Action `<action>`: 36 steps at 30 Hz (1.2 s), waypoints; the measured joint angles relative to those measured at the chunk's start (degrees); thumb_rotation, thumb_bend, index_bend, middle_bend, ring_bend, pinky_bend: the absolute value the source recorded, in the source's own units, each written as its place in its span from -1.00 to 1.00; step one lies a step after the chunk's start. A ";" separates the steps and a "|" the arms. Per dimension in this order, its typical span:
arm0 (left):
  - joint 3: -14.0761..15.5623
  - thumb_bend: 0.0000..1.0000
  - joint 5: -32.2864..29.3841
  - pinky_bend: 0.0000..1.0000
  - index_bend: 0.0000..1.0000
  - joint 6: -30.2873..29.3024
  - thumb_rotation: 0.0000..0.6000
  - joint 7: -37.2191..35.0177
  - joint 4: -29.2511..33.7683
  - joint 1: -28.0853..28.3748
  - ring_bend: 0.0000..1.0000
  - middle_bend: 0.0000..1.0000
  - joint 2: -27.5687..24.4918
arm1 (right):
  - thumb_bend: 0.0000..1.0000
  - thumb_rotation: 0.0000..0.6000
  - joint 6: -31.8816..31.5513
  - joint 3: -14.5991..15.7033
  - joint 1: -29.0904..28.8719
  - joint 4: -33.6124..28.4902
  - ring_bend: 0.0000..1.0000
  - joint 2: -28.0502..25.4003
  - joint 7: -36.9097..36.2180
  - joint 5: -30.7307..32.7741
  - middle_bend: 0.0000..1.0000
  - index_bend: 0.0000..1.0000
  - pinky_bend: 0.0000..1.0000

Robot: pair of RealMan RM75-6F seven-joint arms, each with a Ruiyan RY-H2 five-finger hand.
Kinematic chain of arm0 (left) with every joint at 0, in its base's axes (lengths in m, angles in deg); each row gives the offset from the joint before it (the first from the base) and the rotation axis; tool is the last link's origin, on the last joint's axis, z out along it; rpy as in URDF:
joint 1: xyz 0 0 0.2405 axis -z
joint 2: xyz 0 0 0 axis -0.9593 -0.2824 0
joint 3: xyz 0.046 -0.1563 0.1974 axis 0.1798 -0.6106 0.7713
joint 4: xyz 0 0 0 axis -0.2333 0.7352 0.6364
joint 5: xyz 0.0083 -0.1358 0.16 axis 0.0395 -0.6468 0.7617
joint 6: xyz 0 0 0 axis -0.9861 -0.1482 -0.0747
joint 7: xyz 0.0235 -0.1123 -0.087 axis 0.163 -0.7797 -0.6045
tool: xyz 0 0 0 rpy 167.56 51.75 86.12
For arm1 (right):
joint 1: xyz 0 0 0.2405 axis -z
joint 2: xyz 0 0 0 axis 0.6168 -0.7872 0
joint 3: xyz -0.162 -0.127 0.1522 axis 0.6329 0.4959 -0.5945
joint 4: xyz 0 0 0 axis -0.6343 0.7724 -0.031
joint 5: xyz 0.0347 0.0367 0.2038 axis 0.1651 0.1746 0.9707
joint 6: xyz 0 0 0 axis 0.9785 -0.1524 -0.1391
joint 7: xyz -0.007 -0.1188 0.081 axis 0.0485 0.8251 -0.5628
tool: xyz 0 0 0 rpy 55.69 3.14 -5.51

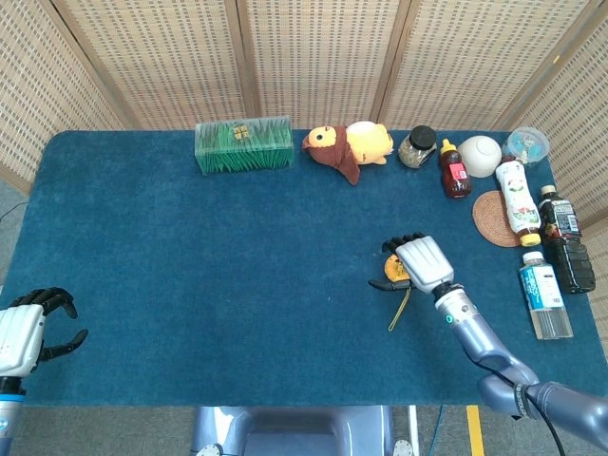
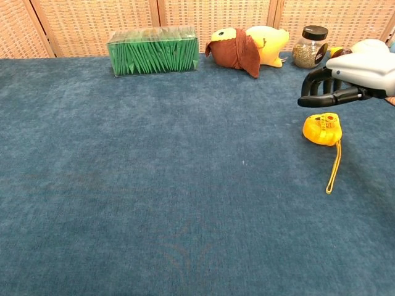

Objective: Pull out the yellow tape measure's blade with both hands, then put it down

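Tape measure (image 2: 322, 128), yellow, lies on the blue table (image 1: 190, 266) toward our right side, with its thin yellow strap (image 2: 334, 168) trailing across the cloth toward the near edge. Our right hand (image 1: 423, 263) hovers just above it with fingers curled downward and apart, holding nothing; in the chest view we see clear space between the fingertips (image 2: 308, 102) and the tape measure. Our left hand (image 1: 24, 331) sits well apart at the near left corner of the table, its dark fingers bent but spread, gripping nothing. Along the far edge we see a green box (image 1: 244, 144), a plush toy (image 1: 347, 145), a jar (image 1: 417, 146) and a brown sauce bottle (image 1: 454, 169). Bottles (image 1: 546, 261) and a round coaster (image 1: 494, 220) line the right edge.
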 measured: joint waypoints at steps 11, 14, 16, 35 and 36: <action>-0.17 -0.61 0.05 -0.35 0.08 0.38 0.96 0.42 0.21 0.43 -0.40 -0.23 0.07 | -0.80 -0.42 -0.25 0.58 1.93 5.73 -0.07 0.43 -1.55 1.16 -0.06 -0.39 -0.14; -0.21 -0.61 0.10 -0.35 0.07 0.37 0.96 0.70 0.43 0.51 -0.40 -0.23 0.03 | -0.81 -0.42 0.42 1.05 2.29 5.31 -0.07 -0.25 -1.86 1.27 -0.03 -0.37 -0.14; -0.23 -0.61 0.12 -0.35 0.07 0.36 0.96 0.81 0.54 0.55 -0.40 -0.23 -0.01 | -0.81 -0.42 0.99 1.31 2.50 4.64 -0.08 -0.84 -1.75 1.51 -0.02 -0.35 -0.15; -0.04 -0.62 -0.12 -0.35 0.07 0.41 0.96 0.63 0.21 0.49 -0.40 -0.23 0.19 | -0.82 -0.42 8.27 2.08 0.60 2.20 -0.09 -3.03 3.83 5.40 -0.02 -0.25 -0.22; -0.02 -0.61 -0.16 -0.35 0.07 0.40 0.96 0.57 0.12 0.47 -0.40 -0.23 0.19 | -0.82 -0.43 8.53 2.02 0.43 2.45 -0.09 -2.89 3.89 5.53 -0.02 -0.25 -0.22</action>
